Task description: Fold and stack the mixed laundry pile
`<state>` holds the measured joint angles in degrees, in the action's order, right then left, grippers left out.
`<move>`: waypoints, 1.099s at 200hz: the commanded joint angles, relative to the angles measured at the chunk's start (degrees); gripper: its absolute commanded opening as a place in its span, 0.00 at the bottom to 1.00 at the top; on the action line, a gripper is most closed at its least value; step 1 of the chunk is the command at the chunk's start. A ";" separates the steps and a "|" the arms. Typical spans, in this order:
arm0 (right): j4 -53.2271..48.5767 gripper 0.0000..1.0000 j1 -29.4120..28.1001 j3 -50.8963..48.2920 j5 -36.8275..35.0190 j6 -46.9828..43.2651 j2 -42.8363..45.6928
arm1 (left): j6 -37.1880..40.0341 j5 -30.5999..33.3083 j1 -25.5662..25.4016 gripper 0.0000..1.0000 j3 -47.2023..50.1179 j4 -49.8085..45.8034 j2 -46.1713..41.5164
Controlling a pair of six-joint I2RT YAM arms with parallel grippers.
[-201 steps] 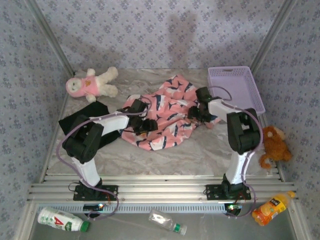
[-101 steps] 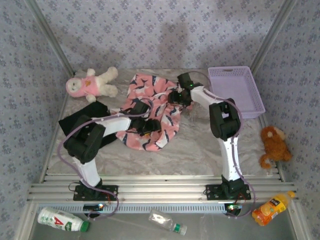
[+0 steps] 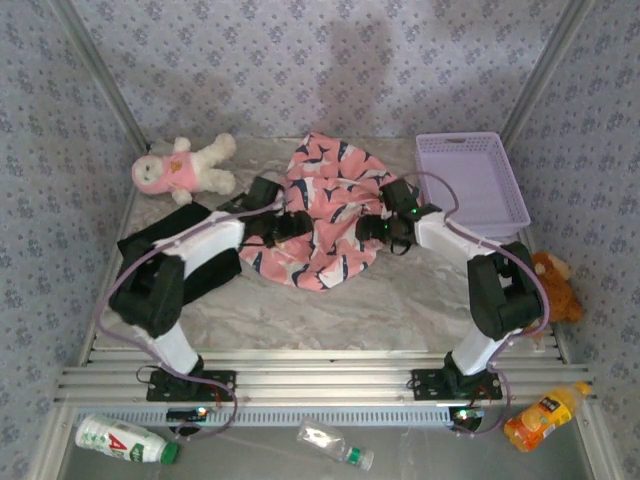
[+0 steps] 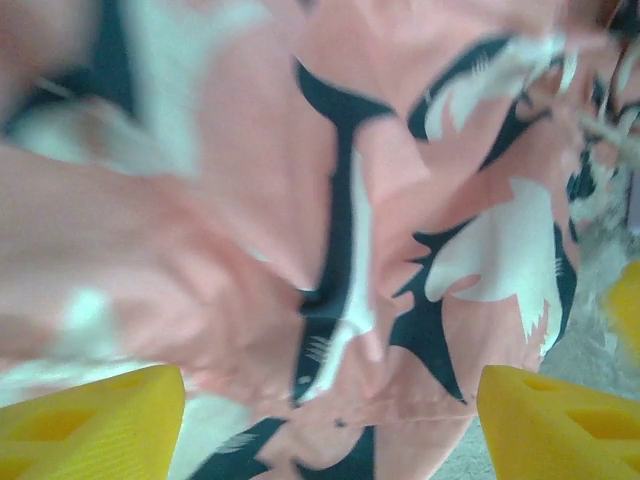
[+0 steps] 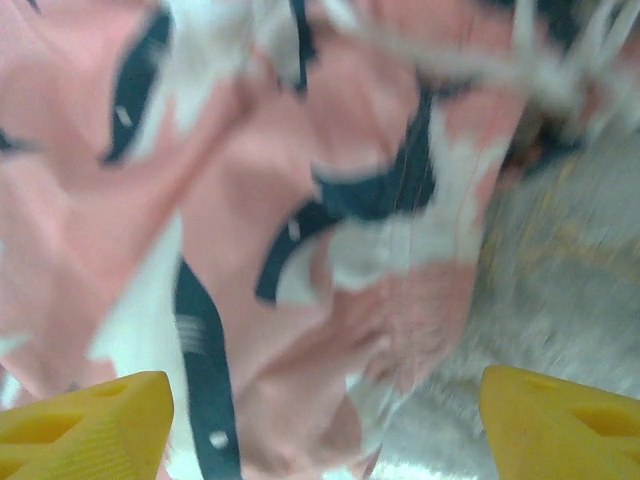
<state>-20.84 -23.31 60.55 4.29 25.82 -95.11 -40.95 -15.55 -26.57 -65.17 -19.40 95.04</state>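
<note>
Gathered since a second ago, the pink garment [image 3: 325, 210] now lies as a narrower heap just left of the lavender basket [image 3: 470, 140]. Its far edge is drawn up level with the basket's far rim. The right gripper [image 3: 375, 228], which had swung toward the back half a second ago, is again at the garment's basket-side edge.

Well nearer than the basket, off the front rail, lie an orange juice bottle [image 3: 545, 415], a clear bottle [image 3: 335, 445] and a white bottle with a green cap [image 3: 125, 440]. A brown plush toy [image 3: 552, 272] sits just nearer than the basket's right corner, partly behind the right arm.

Far to the left of the basket the black T-shirt [image 3: 135, 245] lies crumpled under the left forearm, just beside the pink garment's near-left hem. The left gripper [image 3: 287, 225] is above the garment's side away from the basket, so the two grippers flank the heap.

From the left wrist, the left gripper [image 4: 325, 420] shows its yellow fingertips [image 4: 90, 420] far apart in the lower corners, with printed cloth [image 4: 330, 230] close ahead across the gap and nothing pinched. The right gripper [image 5: 325, 420] stands just as wide, fingertips [image 5: 85, 420] spread. The blurred garment [image 5: 260, 230] lies ahead of it, with bare table [image 5: 560, 290] on the basket side.

Farthest back, well left of the basket, the pink-and-white plush toy [image 3: 185, 168] lies apart from both garments
</note>
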 commanded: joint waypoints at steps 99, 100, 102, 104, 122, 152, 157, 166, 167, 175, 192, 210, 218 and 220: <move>12.16 0.33 -1.14 -4.13 1.11 7.04 -7.21 | 7.48 12.02 11.53 0.75 5.89 -1.34 4.90; 12.15 0.32 -1.18 -4.09 1.13 7.04 -7.20 | 7.52 12.07 11.54 0.75 5.87 -1.34 5.02; 12.14 0.30 -1.20 -4.05 1.15 6.94 -7.13 | 7.61 12.04 11.54 0.74 5.74 -1.28 5.34; 12.14 0.28 -1.21 -3.98 1.15 6.89 -7.07 | 7.70 12.06 11.60 0.73 5.57 -1.26 5.61; 10.85 0.11 -1.25 -3.36 1.03 5.81 -6.39 | 8.34 10.11 11.66 0.48 4.00 -1.00 7.65; 6.73 0.00 -0.94 -2.10 -1.00 3.01 -2.41 | 8.09 6.65 11.45 0.01 2.15 -1.19 5.71; 5.60 0.00 -0.86 -1.65 -1.46 2.45 -1.44 | 8.08 6.45 11.45 0.00 1.98 -1.53 4.65; 3.67 0.00 -0.77 -0.86 -2.44 1.18 0.79 | 8.31 6.19 11.45 0.00 1.63 -1.79 2.37; 3.42 0.00 -0.77 -0.78 -2.58 1.04 1.01 | 8.32 6.13 11.45 0.00 1.63 -1.83 2.22; 1.64 0.00 -0.86 -0.32 -3.51 0.43 3.27 | 8.27 5.91 11.45 0.00 1.70 -2.24 -0.27; -2.69 0.00 -1.06 -0.37 -5.52 -0.30 8.76 | 8.36 5.21 11.38 0.00 2.60 -3.39 -5.61; -7.21 0.00 -1.47 -2.68 -5.99 0.50 14.58 | 8.26 4.88 10.86 0.00 6.13 -3.75 -11.23; -9.31 0.00 -1.50 -4.21 -5.51 1.53 16.82 | 7.76 4.54 10.76 0.00 8.21 -3.85 -13.28; -9.88 0.00 -1.61 -4.68 -5.41 1.78 17.31 | 7.56 4.43 10.75 0.00 8.74 -3.87 -13.78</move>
<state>-21.50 -24.43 58.00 0.60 27.42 -83.92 -33.45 -9.34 -15.42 -60.71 -21.52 88.53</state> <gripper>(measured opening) 0.053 0.060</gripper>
